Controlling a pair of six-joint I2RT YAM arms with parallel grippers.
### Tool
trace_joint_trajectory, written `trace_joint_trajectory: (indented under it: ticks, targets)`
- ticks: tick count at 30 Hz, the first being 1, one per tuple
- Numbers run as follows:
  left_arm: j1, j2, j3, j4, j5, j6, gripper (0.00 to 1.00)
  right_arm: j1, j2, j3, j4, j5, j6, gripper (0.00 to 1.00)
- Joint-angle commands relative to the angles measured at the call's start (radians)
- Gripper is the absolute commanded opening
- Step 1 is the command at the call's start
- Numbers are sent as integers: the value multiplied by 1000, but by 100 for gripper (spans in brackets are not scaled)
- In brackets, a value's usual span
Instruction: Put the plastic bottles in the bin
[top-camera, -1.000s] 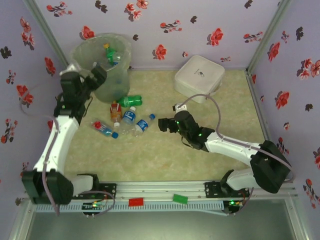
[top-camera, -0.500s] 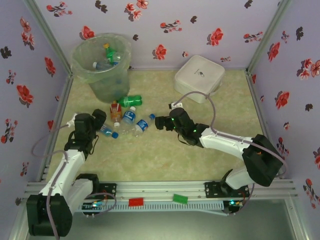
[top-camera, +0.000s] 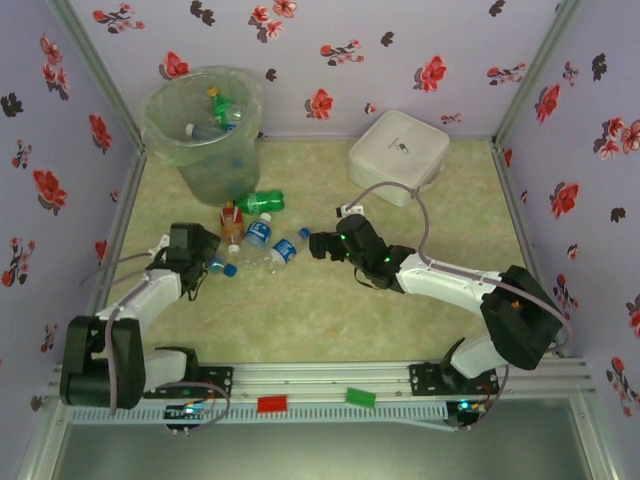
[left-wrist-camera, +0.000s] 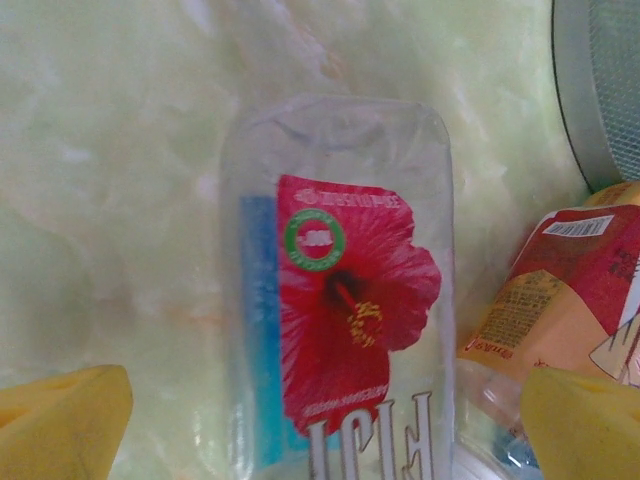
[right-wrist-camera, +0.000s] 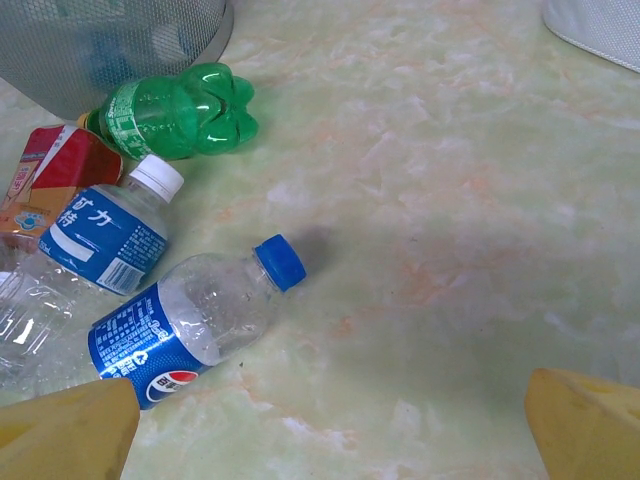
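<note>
Now, your left gripper (left-wrist-camera: 320, 440) hangs with its jaws wide apart and nothing in them, directly over a clear bottle with a red hibiscus label (left-wrist-camera: 340, 300). This bottle lies flat on the table. In the left wrist view its flat base is at the top, and the body runs down between the two yellow fingertips (left-wrist-camera: 60, 425), so its long axis goes across the line on which the jaws close. I judge that a straight descent and a squeeze on the label is enough; no turn of the wrist seems needed.

From above, a blue cap (top-camera: 229, 269) shows just to the right of this gripper; I take it for the same bottle's cap, pointing right and a little toward the near edge.

Your right gripper (top-camera: 318, 245) is also released and empty. The Pepsi bottle (right-wrist-camera: 190, 335) lies ahead and left of it, apart from the fingers, with its cap pointing toward the gripper.

The bin (top-camera: 215, 170) stands at the far left, nearer to the left arm, with some bottles already inside.
</note>
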Motion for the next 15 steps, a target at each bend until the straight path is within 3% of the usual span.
trace_joint_trajectory:
  ticks: [1, 7, 15]
  targets:
    - [-18, 53, 42, -9, -33, -26, 100, -7, 1, 17, -12, 1, 19, 100]
    - [-49, 129, 97, -50, -65, -34, 100, -6, -13, -11, -3, 13, 23, 100]
    - [-69, 159, 80, -49, -122, -24, 90, -7, -33, -31, 1, 30, 14, 100]
